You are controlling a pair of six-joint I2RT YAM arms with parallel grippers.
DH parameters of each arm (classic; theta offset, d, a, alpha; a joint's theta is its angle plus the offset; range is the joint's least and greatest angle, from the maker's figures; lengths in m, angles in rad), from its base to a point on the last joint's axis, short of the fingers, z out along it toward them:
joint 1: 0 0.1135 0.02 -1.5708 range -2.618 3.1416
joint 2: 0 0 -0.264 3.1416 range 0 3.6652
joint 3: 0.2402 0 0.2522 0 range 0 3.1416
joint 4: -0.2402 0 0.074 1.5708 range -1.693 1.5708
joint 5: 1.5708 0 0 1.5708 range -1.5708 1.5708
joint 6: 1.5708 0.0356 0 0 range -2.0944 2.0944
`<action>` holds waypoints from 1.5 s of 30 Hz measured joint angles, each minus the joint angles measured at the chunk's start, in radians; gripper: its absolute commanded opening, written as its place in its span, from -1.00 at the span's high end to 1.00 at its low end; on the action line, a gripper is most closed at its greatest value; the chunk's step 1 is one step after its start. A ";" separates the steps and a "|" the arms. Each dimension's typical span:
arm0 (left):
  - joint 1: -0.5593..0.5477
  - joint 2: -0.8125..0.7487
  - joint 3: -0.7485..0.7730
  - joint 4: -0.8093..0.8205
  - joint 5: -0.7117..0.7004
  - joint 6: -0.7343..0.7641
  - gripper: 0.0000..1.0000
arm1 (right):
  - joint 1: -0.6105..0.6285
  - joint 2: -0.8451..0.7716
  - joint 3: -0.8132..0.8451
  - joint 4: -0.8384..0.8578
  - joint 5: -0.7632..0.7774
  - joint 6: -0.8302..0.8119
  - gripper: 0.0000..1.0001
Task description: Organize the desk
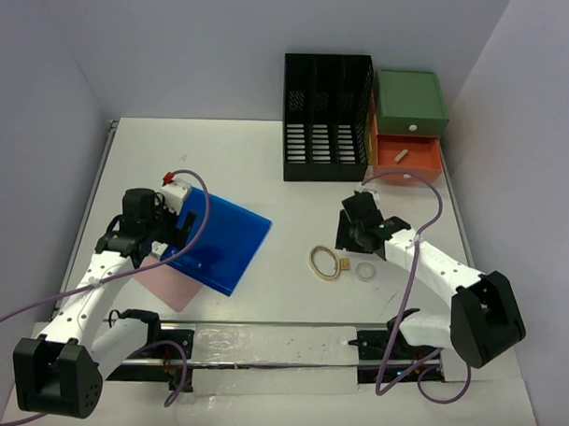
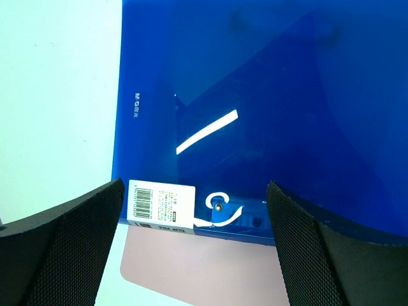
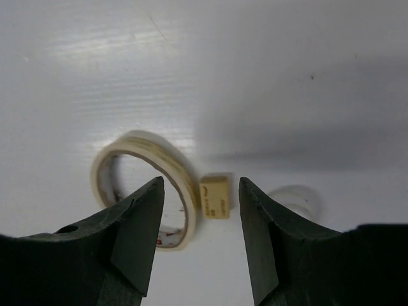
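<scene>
L end effector [image 2: 194, 191] wide open, R end effector [image 3: 201, 186] part-open

Occlusions and crops, all views.
Pink sheet [image 1: 161, 279] is mostly covered by the blue folder [image 1: 223, 239]; in the left wrist view it is cut by the bottom edge, and the folder is cropped at top and right. Print on the barcode label [image 2: 160, 204] is too small to be read. In the right wrist view the tape roll [image 3: 137, 167] is partly hidden behind one finger of the right gripper [image 3: 201, 188], the clear ring [image 3: 296, 196] behind the other. The small pale item [image 1: 403, 155] in the orange drawer [image 1: 426, 164] cannot be identified.
</scene>
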 measured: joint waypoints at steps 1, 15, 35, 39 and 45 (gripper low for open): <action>0.000 0.000 0.000 0.000 0.000 0.000 -0.99 | 0.003 -0.012 -0.017 -0.007 0.008 0.009 -0.13; 0.003 0.000 -0.001 0.003 0.000 0.000 -0.98 | 0.012 -0.015 -0.116 -0.005 -0.019 0.051 -0.07; 0.012 -0.017 -0.008 0.005 0.000 0.000 -0.98 | 0.036 0.119 -0.094 0.055 -0.014 0.041 0.61; 0.012 -0.017 -0.008 0.005 0.000 0.000 -0.99 | 0.036 0.119 -0.092 0.057 -0.012 0.035 0.88; 0.012 -0.017 -0.008 0.005 0.000 0.000 -0.98 | 0.013 0.107 -0.069 0.060 -0.063 0.024 1.00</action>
